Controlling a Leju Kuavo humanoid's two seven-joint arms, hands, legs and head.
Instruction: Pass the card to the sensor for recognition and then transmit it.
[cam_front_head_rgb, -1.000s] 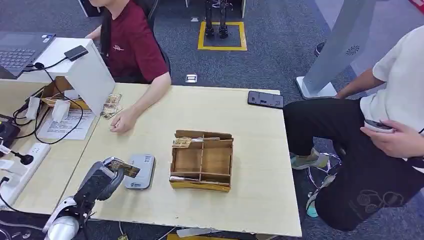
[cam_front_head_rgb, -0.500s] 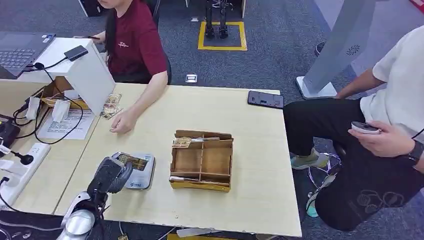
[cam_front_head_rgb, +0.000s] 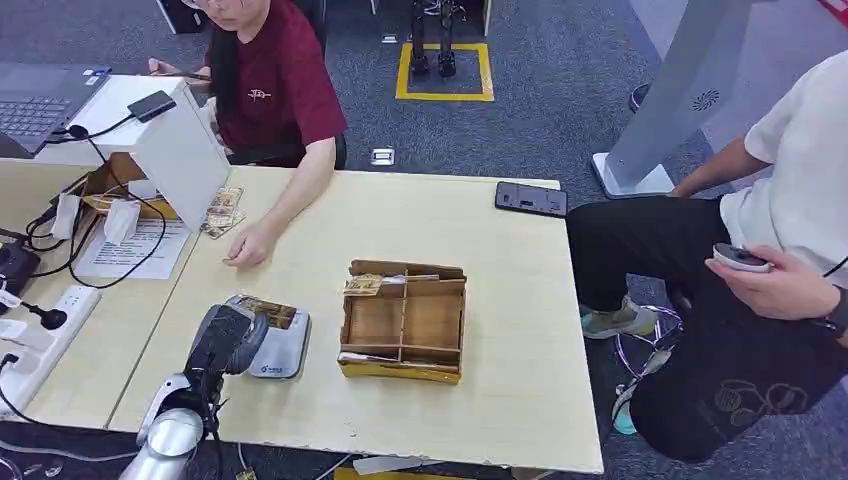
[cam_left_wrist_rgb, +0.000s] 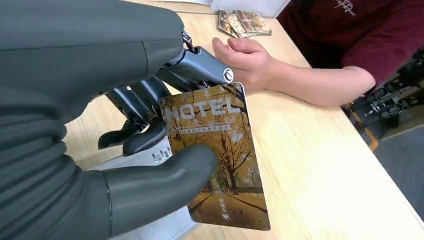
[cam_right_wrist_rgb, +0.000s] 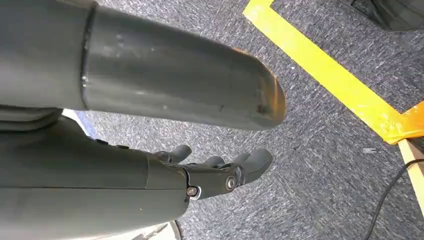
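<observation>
Brown-and-gold hotel key card, plastic, is pinched in the left hand: thick grey thumb on the printed face, darker fingers behind it. Card sits low left of the head frame, right over the flat grey card reader; can't tell if it's touching the pad.

Right hand hangs over grey carpet, fingers loosely apart, holding nothing.

Risks, my read:
- Thumb covers a good part of the card, and the card is tilted, so the read may fail.
- Grip is near one edge; pressing down could lever it out.
- Person's hand rests on the pale wood table just above the reader in frame. A handover reach could bump it, or clip the open cardboard divider box to the right.
</observation>
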